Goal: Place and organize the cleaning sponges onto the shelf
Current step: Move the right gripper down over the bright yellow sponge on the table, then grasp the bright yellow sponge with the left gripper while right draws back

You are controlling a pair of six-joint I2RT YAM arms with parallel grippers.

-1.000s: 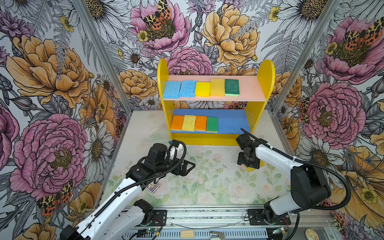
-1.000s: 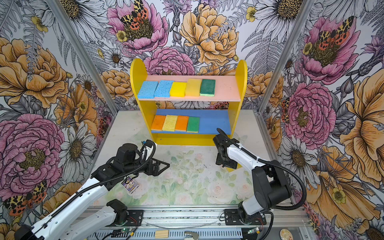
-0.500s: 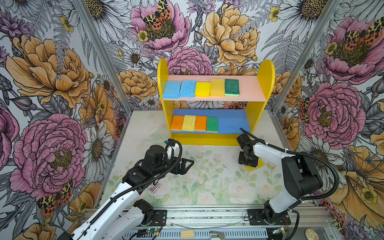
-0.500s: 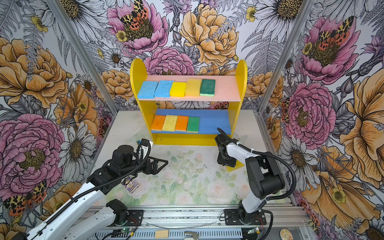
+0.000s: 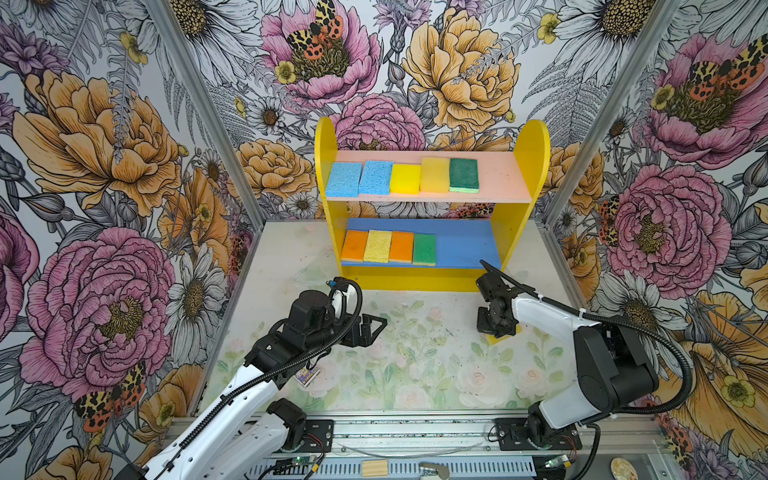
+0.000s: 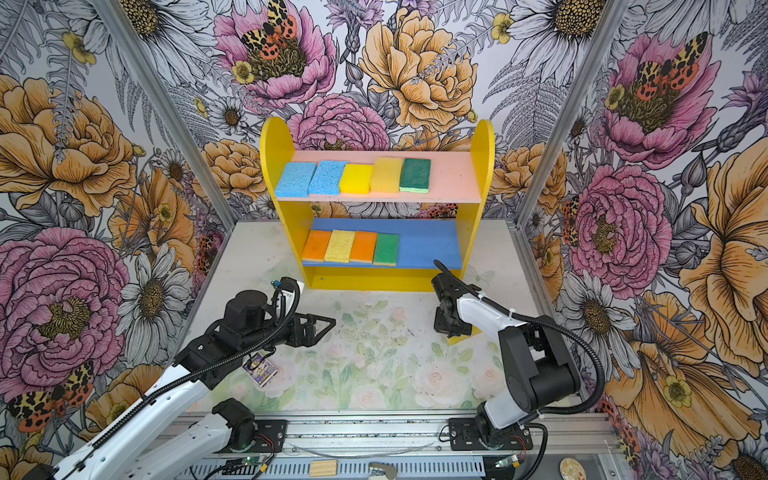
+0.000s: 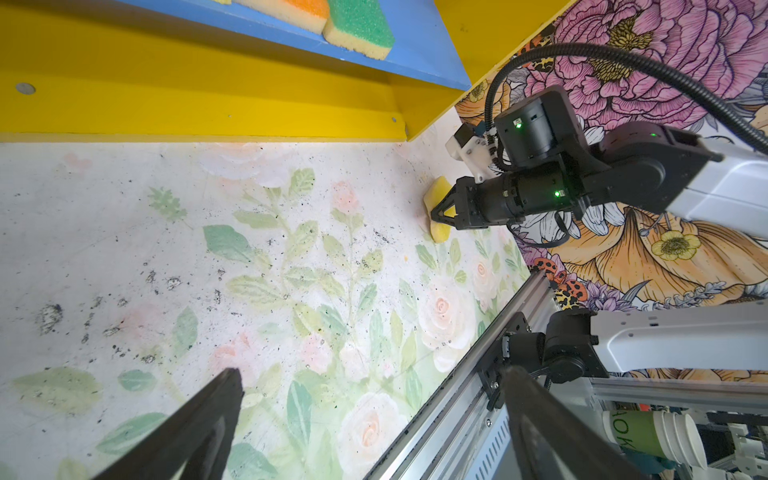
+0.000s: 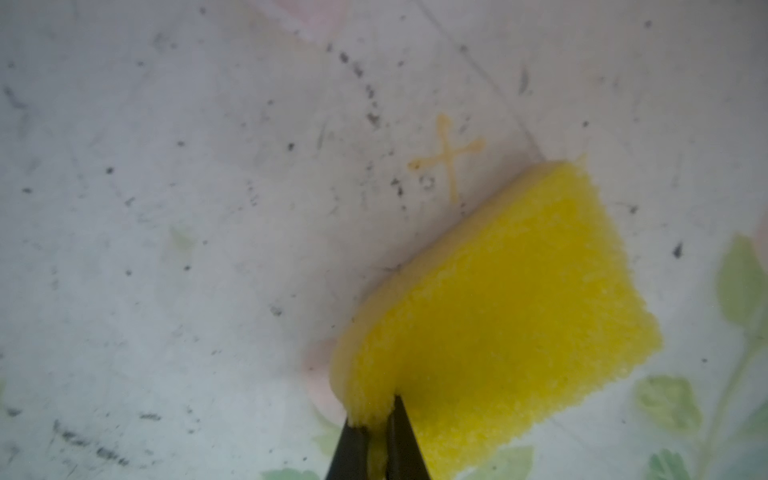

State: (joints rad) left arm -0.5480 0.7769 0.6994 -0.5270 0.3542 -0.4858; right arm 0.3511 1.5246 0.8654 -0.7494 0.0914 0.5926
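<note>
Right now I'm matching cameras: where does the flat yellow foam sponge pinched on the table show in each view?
Both top views: flat yellow foam sponge, right of centre, in front of the yellow wooden shelf.
Left wrist: held by the black right gripper.
Right wrist: close up, edge pinched.
Shared landmark: that gripper.

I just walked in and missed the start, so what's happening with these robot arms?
The right arm's fingers are shut on the edge of a yellow rectangular foam sponge on the floral table, just in front of the two-tier wooden shelf with yellow side panels. The left arm's fingers are open and hold nothing. Nine sponges already lie on the shelf: five on its pink board, four on its blue board.
</note>
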